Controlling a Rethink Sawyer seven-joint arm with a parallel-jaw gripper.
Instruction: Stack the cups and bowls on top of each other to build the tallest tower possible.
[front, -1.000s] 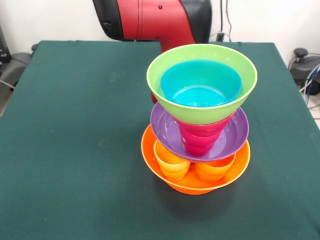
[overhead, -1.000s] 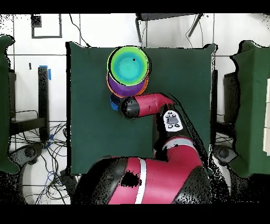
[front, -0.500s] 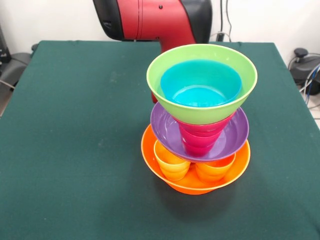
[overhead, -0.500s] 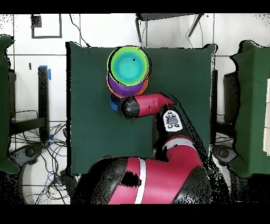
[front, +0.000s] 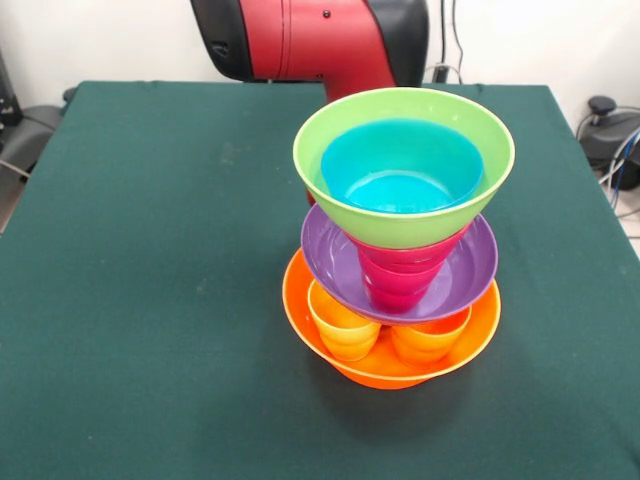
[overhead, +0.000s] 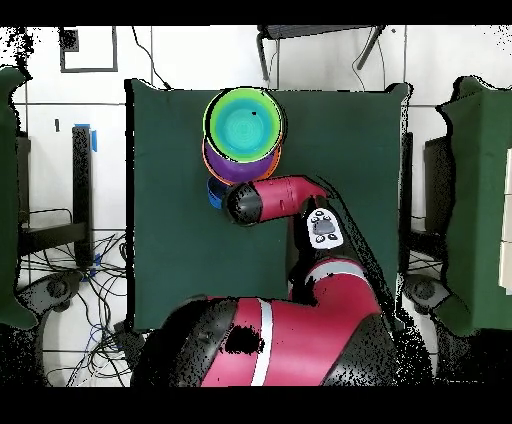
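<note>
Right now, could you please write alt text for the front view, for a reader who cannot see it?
A tower of plastic tableware stands on a green table: an orange bowl holding two orange cups, a purple bowl resting on them, a red cup, then a lime green bowl with a light blue bowl nested inside. A red and black robot arm is behind the tower.

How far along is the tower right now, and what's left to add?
Mostly built: orange bowl at the base holds two orange cups, then purple bowl, red cups, green bowl with the light blue bowl inside. In hand: the arm sits behind the tower, its end effector hidden. Left: a dark blue piece beside the stack.
</note>
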